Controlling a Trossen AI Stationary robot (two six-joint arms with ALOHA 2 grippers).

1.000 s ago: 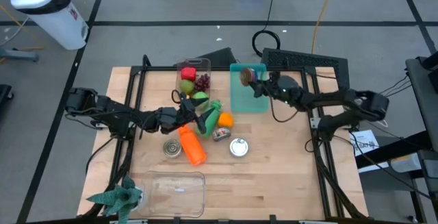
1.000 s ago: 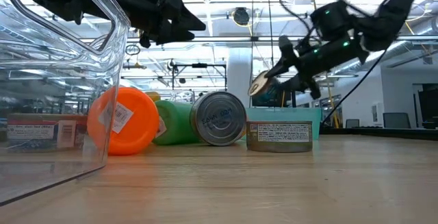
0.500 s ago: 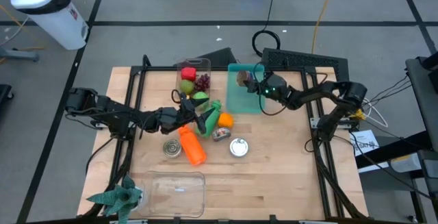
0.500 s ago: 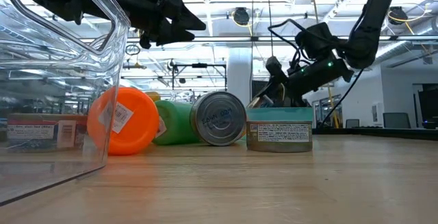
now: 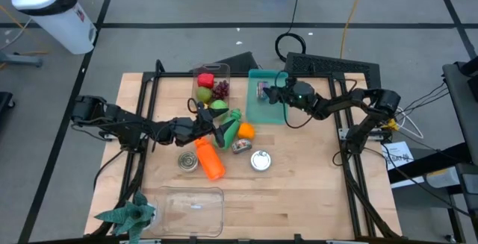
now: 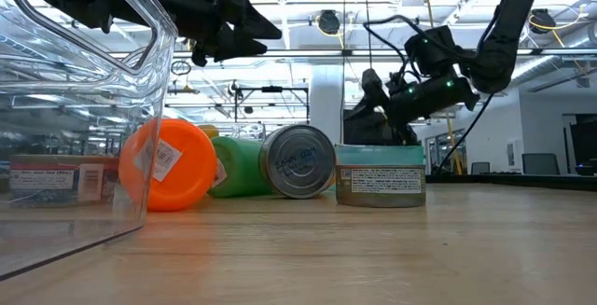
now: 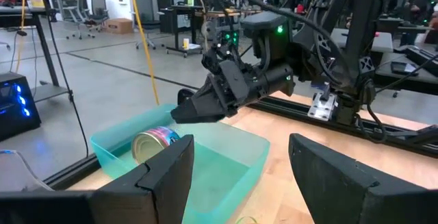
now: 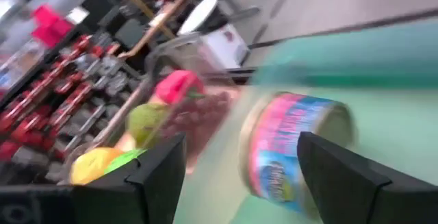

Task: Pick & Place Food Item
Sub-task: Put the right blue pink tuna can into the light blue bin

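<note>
A pink-and-blue labelled can lies on its side on the floor of the teal bin, also seen in the left wrist view as the can in the bin. My right gripper hovers open just above and beside it; in its own view the can shows past the spread fingers. My left gripper is open and waits above the pile of food items in the middle of the table, touching nothing.
Under the left gripper lie an orange bottle, a green bottle, an orange fruit and three tins. A clear tub of fruit stands left of the bin. A clear tub sits at the near edge.
My right gripper has carried the can toward the table's left and down into the teal bin, then drawn back slightly. The can, held above the bin a second ago, now lies on the bin's floor apart from the fingers. The left arm has kept still.
</note>
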